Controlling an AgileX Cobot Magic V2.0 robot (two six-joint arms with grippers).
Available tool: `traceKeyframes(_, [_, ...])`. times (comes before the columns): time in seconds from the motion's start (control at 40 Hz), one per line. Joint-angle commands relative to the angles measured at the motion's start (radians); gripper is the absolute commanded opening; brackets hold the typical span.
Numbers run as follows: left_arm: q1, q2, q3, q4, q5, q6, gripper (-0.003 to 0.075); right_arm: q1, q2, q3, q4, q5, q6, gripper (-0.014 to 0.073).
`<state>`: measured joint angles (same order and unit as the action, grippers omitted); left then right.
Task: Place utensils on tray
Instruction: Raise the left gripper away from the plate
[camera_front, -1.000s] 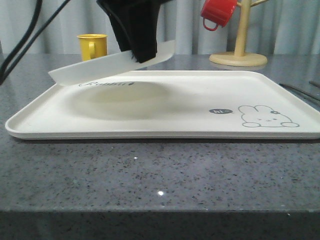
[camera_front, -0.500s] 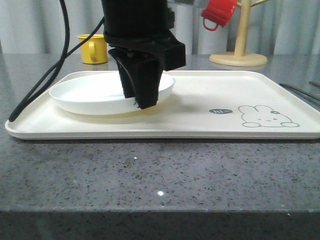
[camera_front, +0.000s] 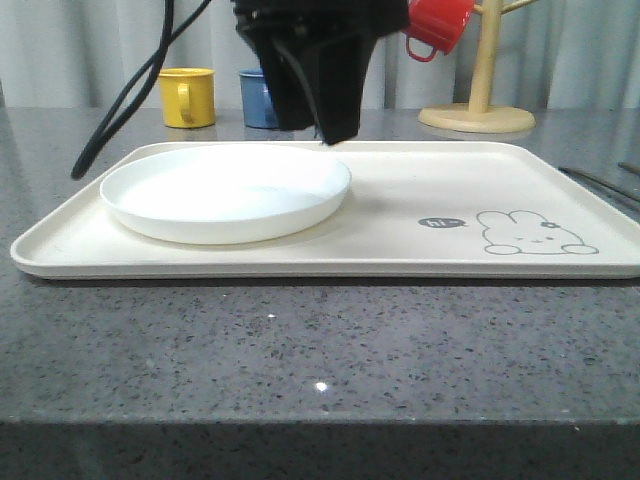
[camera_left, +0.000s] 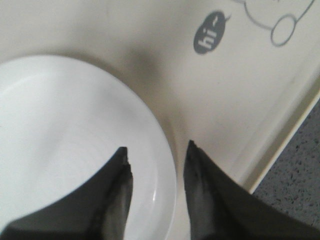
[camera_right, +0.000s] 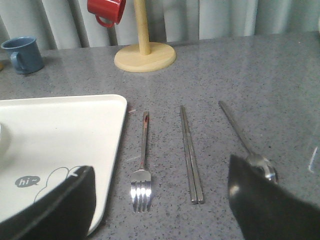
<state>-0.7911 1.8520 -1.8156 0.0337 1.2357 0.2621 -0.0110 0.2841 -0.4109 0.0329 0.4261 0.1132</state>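
Note:
The cream-white tray with the rabbit drawing lies across the table, also seen as tray and tray. On the grey table just right of it lie the fork, the chopsticks and the spoon, side by side. My right gripper hovers open above the fork's tines, holding nothing. My left gripper hangs open above the right rim of the round white plate; in the left wrist view the left gripper straddles the rim of the plate without touching it.
A yellow mug and a blue mug stand behind the tray. A red mug hangs on a wooden stand at the back right. The tray's right half with the rabbit is bare.
The left gripper lowered the tilted plate flat onto the tray's left half, let go of it, and has risen above its right rim.

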Motion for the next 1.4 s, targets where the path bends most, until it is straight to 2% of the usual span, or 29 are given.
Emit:
traceKeyframes(0.0, [0.043, -0.079, -0.052, 0.001, 0.035, -0.01, 0.0062, -0.005, 0.016, -0.031, -0.001, -0.074, -0.005, 0.0571])
traceKeyframes(0.07, [0.091, -0.096, -0.052, 0.001, 0.035, -0.032, -0.002, -0.005, 0.016, -0.031, -0.001, -0.074, -0.005, 0.0571])
traceKeyframes(0.38, [0.357, -0.235, 0.033, -0.058, 0.033, -0.069, -0.0018, -0.005, 0.016, -0.031, -0.001, -0.074, -0.005, 0.0571])
traceKeyframes(0.6, [0.571, -0.405, 0.252, -0.068, -0.065, -0.093, -0.0018, -0.005, 0.016, -0.031, -0.001, -0.074, -0.005, 0.0571])
traceKeyframes(0.75, [0.666, -0.537, 0.436, -0.087, -0.206, -0.093, -0.0018, -0.005, 0.016, -0.031, -0.001, -0.074, -0.005, 0.0571])
traceKeyframes(1.2, [0.689, -1.107, 1.09, -0.106, -0.8, -0.093, -0.0018, -0.005, 0.016, -0.031, -0.001, -0.074, -0.005, 0.0571])
traceKeyframes(1.38, [0.689, -1.396, 1.284, -0.106, -0.893, -0.093, -0.0018, -0.005, 0.016, -0.031, -0.001, -0.074, -0.005, 0.0571])
